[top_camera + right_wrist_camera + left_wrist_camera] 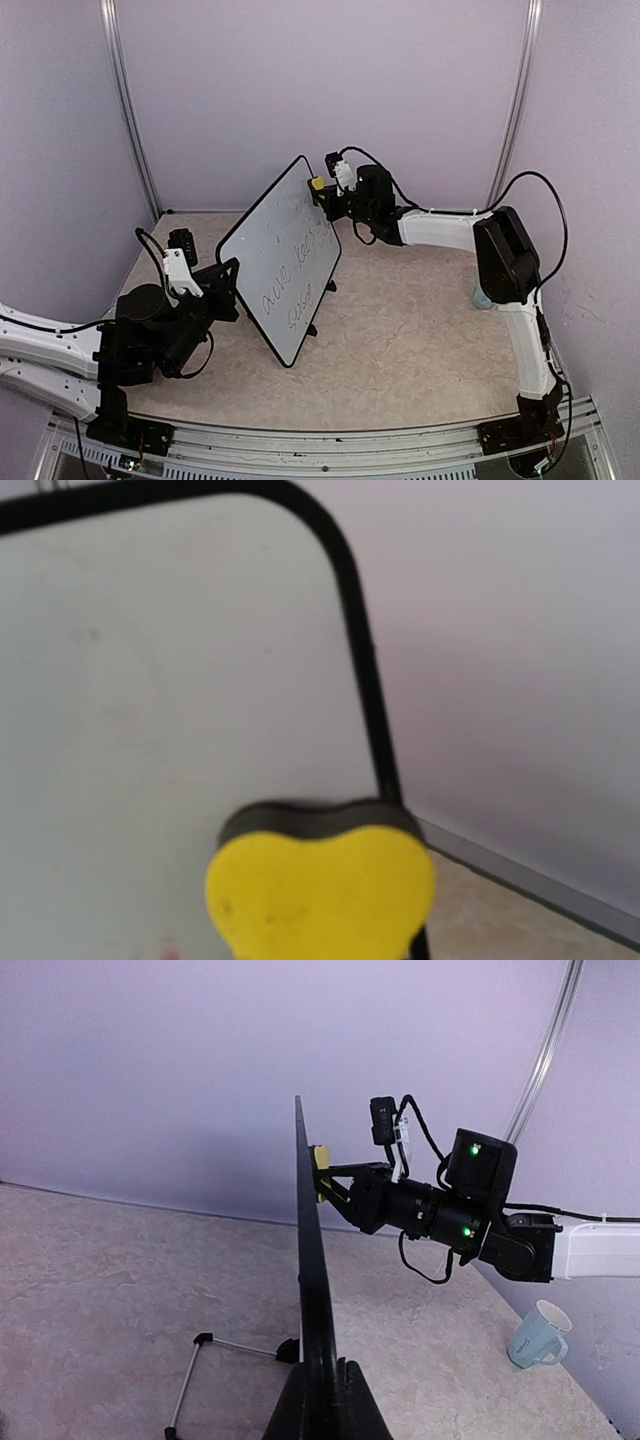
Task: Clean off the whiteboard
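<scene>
The whiteboard [285, 265] stands steeply tilted in mid-table, with dark handwriting [297, 272] across its lower half. My left gripper [228, 276] is shut on its left edge; in the left wrist view the board [308, 1250] shows edge-on, running up from between my fingers [290, 1405]. My right gripper [327, 192] is shut on a yellow heart-shaped eraser [317, 184]. The eraser's dark felt side [320, 820] presses against the board's top right corner [150, 680], beside the black frame [365, 680]. The right fingers themselves are hidden in the right wrist view.
A thin wire stand [190, 1380] with black feet lies on the table behind the board. A pale blue mug [535, 1332] stands near the right wall, behind the right arm. Purple walls close in the back and sides.
</scene>
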